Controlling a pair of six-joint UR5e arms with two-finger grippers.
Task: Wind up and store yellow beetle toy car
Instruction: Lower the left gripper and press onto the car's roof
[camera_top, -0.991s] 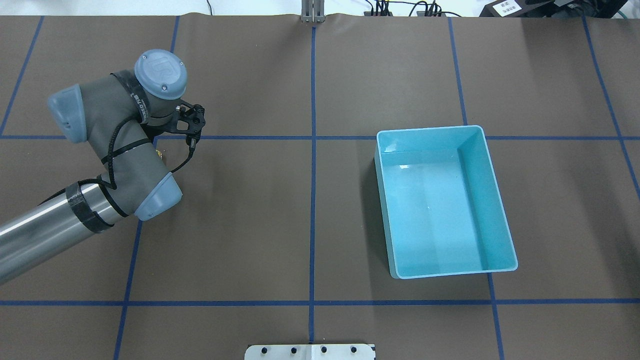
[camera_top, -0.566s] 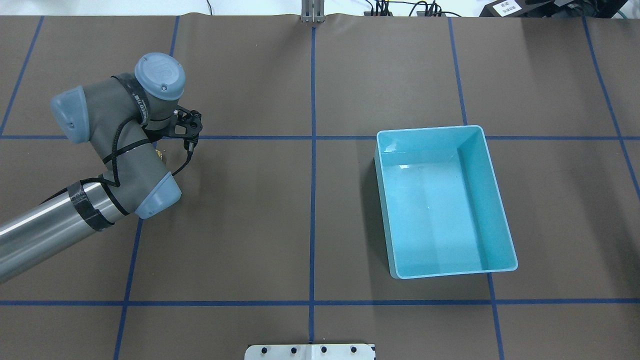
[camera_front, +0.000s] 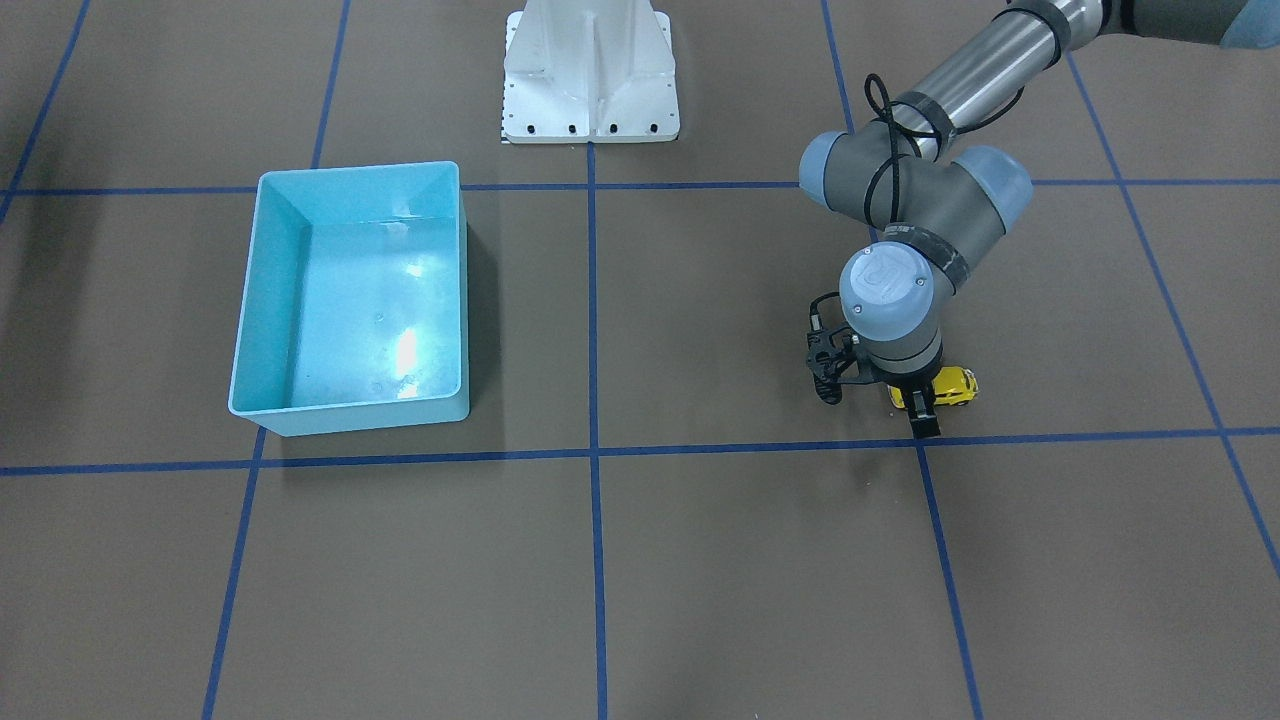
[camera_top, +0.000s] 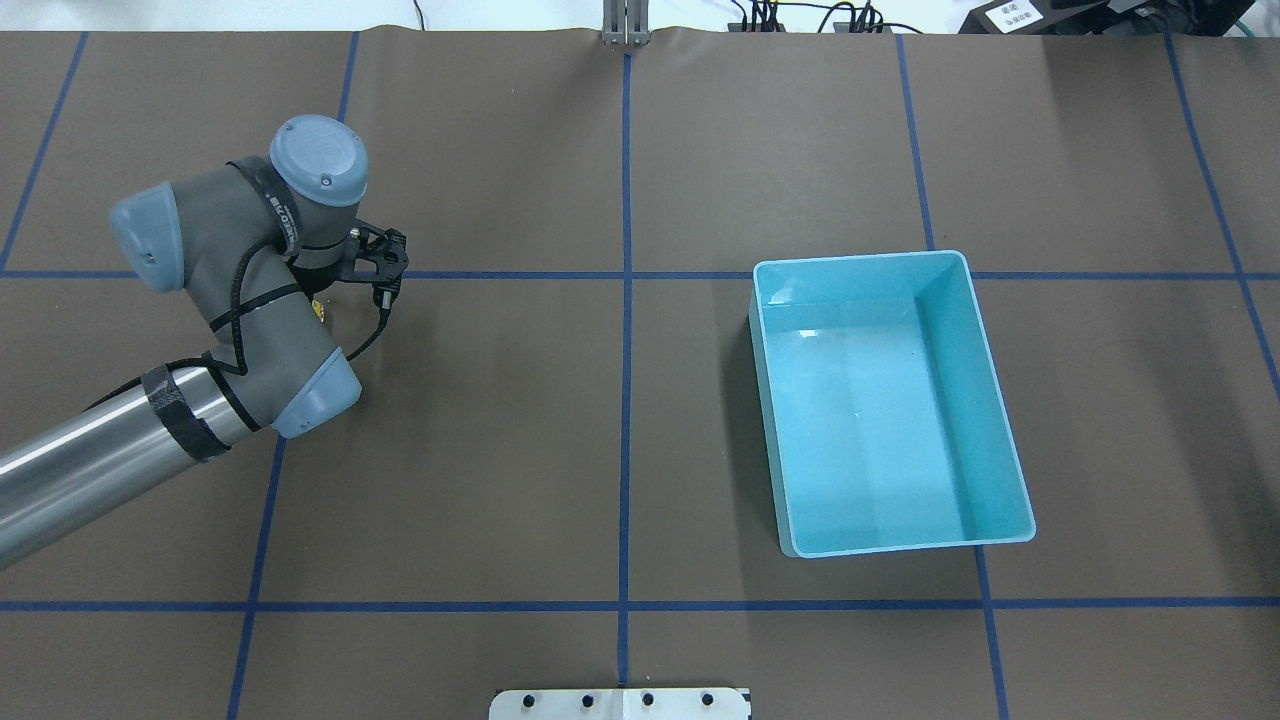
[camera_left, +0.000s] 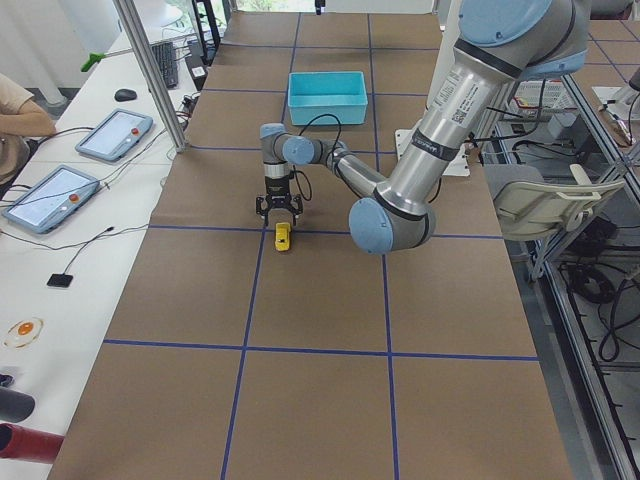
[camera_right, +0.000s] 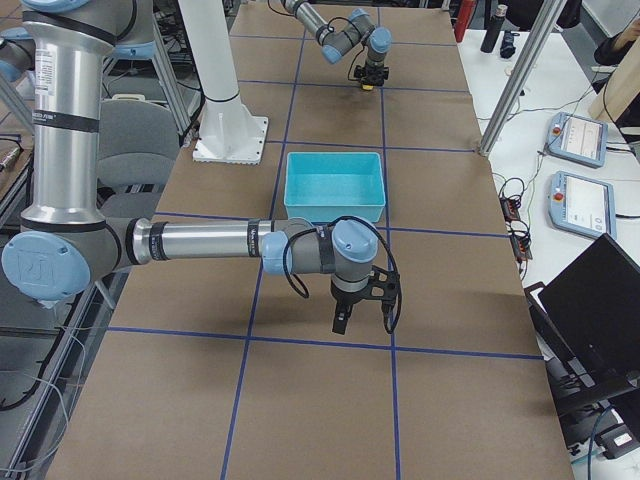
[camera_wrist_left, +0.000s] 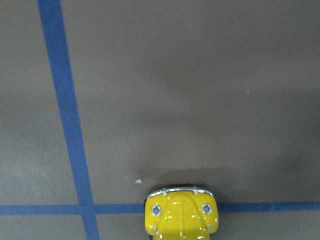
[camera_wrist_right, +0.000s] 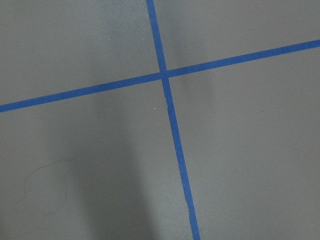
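Small shift in the last second: the left arm (camera_top: 250, 300) rolls slightly at the wrist, so from overhead its black bracket sits a touch lower and closer in, and the light-blue bin (camera_top: 862, 257) is right where it was. The left gripper (camera_front: 918, 402) points down at the table (camera_top: 480, 450) at a slant, low over the yellow beetle toy car (camera_front: 955, 385). From the front I see one black finger on the near side of the car, about touching it. The other finger is hidden under the wrist, but the jaws are wide open, not clamped on the car. The car is on its wheels on the robot's left side of the table, lying across one of the blue tape lines (camera_top: 625, 400) near a crossing. It is well apart from the bin, which is over on the robot's right half with nothing in it. The left wrist camera catches only the car's nose at the bottom edge, with chrome bumper and two headlights, and no fingers in shot. The right gripper (camera_right: 365, 322) hangs pointing down over bare table on the far side of the bin. It shows only in the side view, with its jaws wide open. Its wrist camera sees just a tape crossing.
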